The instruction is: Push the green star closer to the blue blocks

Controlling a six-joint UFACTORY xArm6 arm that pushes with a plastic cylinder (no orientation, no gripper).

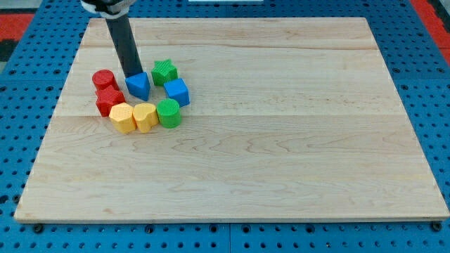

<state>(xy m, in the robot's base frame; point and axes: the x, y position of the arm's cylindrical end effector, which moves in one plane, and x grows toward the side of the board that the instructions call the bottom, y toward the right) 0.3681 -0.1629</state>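
Note:
The green star lies at the upper left of the wooden board. A blue triangular block sits just left of and below it. A blue cube sits just below and right of the star, close to it. My tip is at the end of the dark rod, touching the top left of the blue triangular block, left of the green star.
A red cylinder and a red block lie left of the tip. Two yellow blocks and a green cylinder lie in a row below the blue blocks.

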